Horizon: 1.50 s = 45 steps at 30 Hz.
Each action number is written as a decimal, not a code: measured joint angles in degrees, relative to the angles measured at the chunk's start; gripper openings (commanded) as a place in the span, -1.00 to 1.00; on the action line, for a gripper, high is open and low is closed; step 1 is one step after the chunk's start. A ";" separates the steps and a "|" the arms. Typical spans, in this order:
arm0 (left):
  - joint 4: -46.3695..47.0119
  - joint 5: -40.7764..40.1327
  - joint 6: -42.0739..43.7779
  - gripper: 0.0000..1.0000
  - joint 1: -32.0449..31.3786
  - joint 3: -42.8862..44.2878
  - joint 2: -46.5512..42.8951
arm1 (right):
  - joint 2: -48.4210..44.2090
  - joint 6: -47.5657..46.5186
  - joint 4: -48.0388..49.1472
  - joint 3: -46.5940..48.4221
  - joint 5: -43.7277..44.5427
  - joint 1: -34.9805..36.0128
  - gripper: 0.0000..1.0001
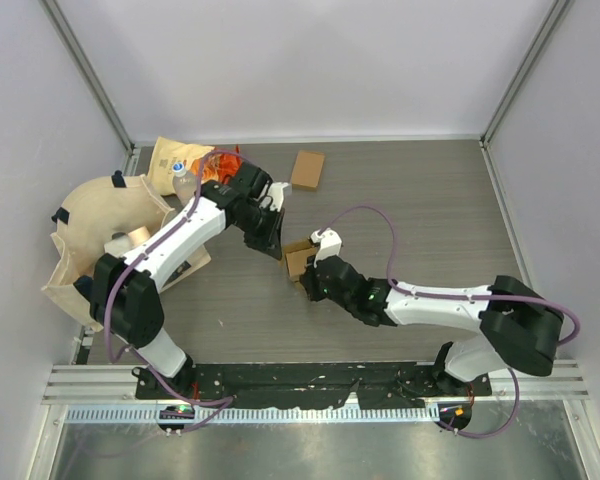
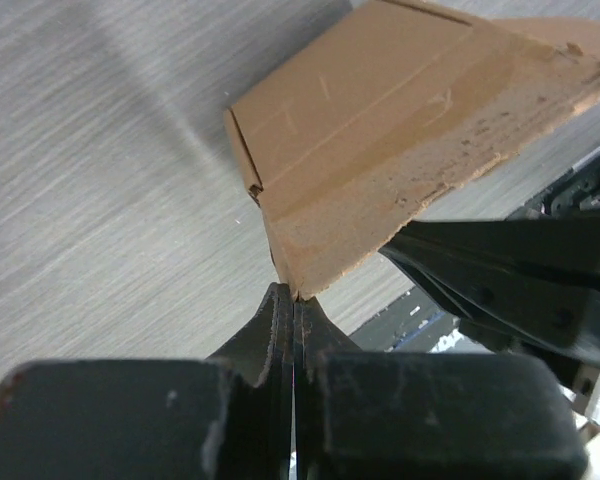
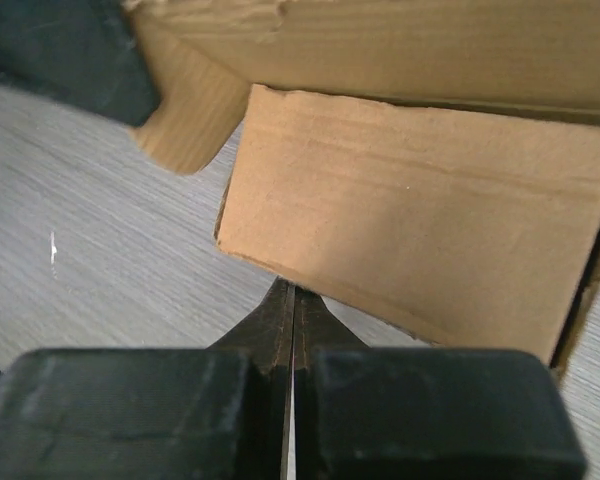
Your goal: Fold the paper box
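The paper box [image 1: 298, 258] is brown corrugated card, part folded, lying mid-table between both arms. My left gripper [image 1: 278, 243] comes at it from the upper left. Its jaws are shut and its tips [image 2: 295, 292] touch the corner of a rough-edged flap [image 2: 380, 140]. The corner is pinched between the jaws. My right gripper [image 1: 306, 282] meets the box from the near side, also shut. Its tips [image 3: 293, 288] sit under the lower edge of a broad flap [image 3: 420, 220], which hides their ends. The flap's face is turned toward the camera, not into the seam.
A second small brown box [image 1: 307, 168] lies farther back on the table. At the left edge are a beige cloth bag [image 1: 100, 230] and a tan packet [image 1: 170, 160] with a plastic bottle. White walls enclose the table [image 1: 430, 200].
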 measured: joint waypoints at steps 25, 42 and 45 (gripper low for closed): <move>4.35 3.04 -24.79 -1.00 -0.44 0.22 2.82 | 5.18 2.71 8.81 -1.51 1.42 0.00 -0.97; 2.21 -4.11 -26.82 -1.00 -5.09 -0.37 5.14 | -9.66 -0.42 -5.14 -2.97 -3.50 -2.23 -0.49; 1.33 -4.70 -26.45 -1.00 -5.09 -0.35 5.16 | -19.69 -2.82 -16.52 0.26 -4.17 -5.25 -0.31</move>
